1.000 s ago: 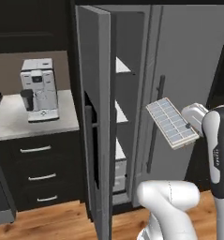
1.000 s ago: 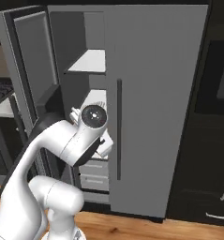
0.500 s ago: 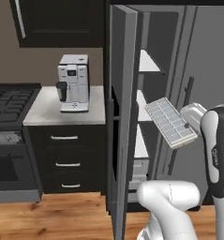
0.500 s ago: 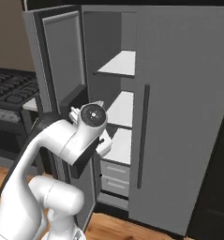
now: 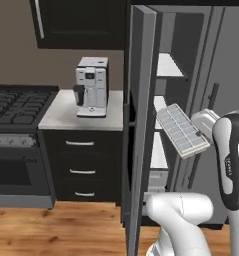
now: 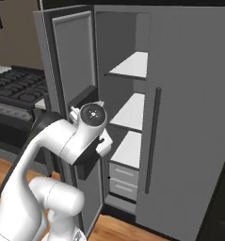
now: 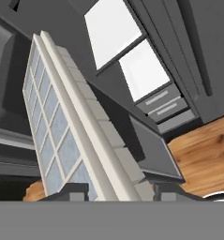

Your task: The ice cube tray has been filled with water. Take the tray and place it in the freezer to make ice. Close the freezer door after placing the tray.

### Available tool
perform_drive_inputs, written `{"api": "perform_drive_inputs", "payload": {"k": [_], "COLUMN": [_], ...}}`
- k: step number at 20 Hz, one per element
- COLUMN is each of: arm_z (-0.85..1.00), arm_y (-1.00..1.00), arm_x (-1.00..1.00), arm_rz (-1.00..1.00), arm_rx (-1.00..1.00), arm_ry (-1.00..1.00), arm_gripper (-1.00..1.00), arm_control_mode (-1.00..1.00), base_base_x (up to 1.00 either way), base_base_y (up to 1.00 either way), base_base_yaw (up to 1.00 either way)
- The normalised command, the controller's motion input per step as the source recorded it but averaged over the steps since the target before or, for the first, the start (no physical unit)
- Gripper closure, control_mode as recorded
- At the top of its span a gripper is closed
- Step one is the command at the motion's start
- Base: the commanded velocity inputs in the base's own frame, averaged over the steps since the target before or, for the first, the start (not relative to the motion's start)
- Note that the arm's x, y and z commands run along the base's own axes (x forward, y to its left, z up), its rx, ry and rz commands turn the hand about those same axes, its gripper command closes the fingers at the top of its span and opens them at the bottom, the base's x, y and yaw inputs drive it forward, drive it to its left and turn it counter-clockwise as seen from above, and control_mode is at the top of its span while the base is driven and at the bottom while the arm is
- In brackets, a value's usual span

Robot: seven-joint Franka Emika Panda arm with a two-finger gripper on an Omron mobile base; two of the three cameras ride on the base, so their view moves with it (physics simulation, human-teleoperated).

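The ice cube tray (image 5: 182,131), pale with a grid of square cells, hangs tilted in the air with my gripper (image 5: 201,127) shut on its right end. It is held in front of the open freezer (image 5: 166,95), just right of the freezer door (image 5: 141,125), which stands swung out edge-on. In the hand view the tray (image 7: 71,126) runs up and away on edge between the two fingertips (image 7: 72,192), with the gripper (image 7: 118,193) shut on it. White freezer shelves (image 7: 144,70) and drawers (image 7: 164,105) lie beyond it. From the right, my arm (image 6: 81,136) covers most of the tray.
A coffee machine (image 5: 92,86) stands on the counter (image 5: 66,115) left of the freezer door, with a stove (image 5: 13,105) further left. The plain right fridge door (image 6: 194,117) is shut, with its long handle (image 6: 154,136). Wood floor (image 7: 202,140) lies below.
The whole picture has shifted, so the base has driven. The stove has come into view, and the freezer opening now faces the arm more squarely. The tray stays held.
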Motion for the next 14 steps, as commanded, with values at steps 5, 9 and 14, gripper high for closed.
{"api": "perform_drive_inputs", "payload": {"k": [5, 9, 14], "arm_z": [0.00, 0.00, 0.00], "arm_y": [0.00, 0.00, 0.00], "arm_x": [0.00, 0.00, 0.00], "arm_rz": [0.00, 0.00, 0.00], "arm_rx": [0.00, 0.00, 0.00], "arm_ry": [0.00, 0.00, 0.00], "arm_gripper": [1.00, 1.00, 1.00], "arm_control_mode": [1.00, 1.00, 1.00], "base_base_x": [0.00, 0.00, 0.00], "base_base_y": [-0.13, -0.24, -0.34], "base_base_yaw": [0.14, 0.14, 0.12]}}
